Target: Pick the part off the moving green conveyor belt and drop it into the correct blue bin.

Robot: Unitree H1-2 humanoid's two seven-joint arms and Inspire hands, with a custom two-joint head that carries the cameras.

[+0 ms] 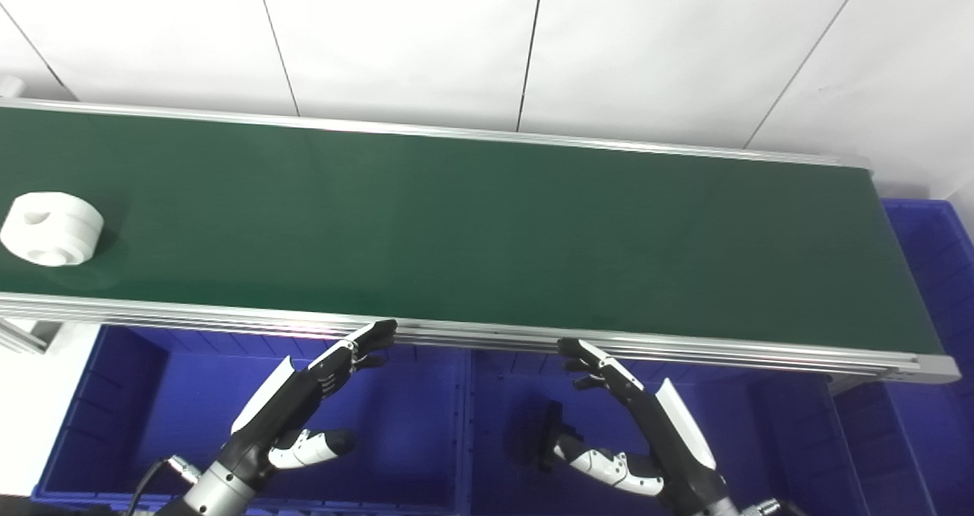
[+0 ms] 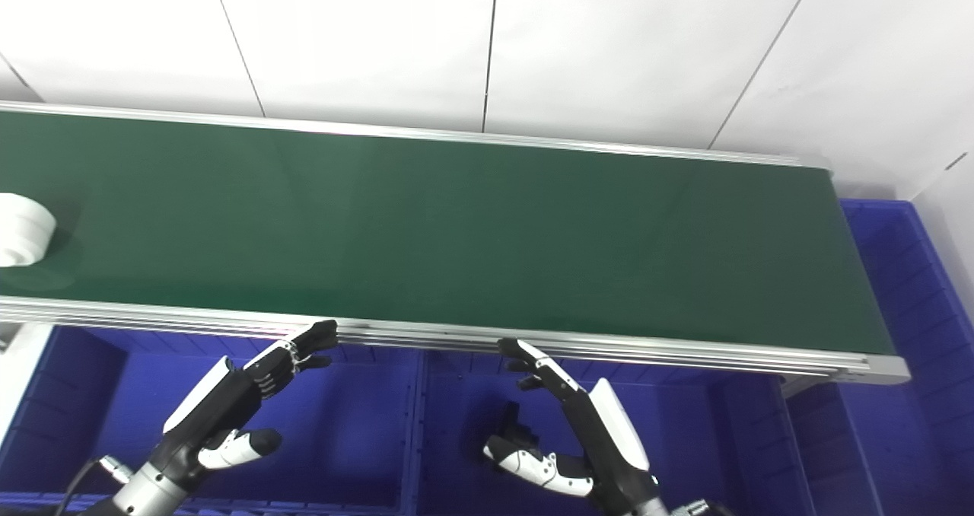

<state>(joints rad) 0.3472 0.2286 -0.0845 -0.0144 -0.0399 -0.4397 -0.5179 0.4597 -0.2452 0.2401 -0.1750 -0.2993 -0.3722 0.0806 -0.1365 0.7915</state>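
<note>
A white round part with holes in its top lies on the green conveyor belt at the far left; the right eye view shows only its edge. My left hand hovers open above the left blue bin, fingertips close to the belt's near rail. Over the middle blue bin my right hand is open as well, holding nothing. Both hands are far to the right of the part. A small black piece lies in the middle bin beside my right thumb.
The belt's aluminium near rail runs just beyond both sets of fingertips. Another blue bin stands past the belt's right end. A white panelled wall rises behind the belt.
</note>
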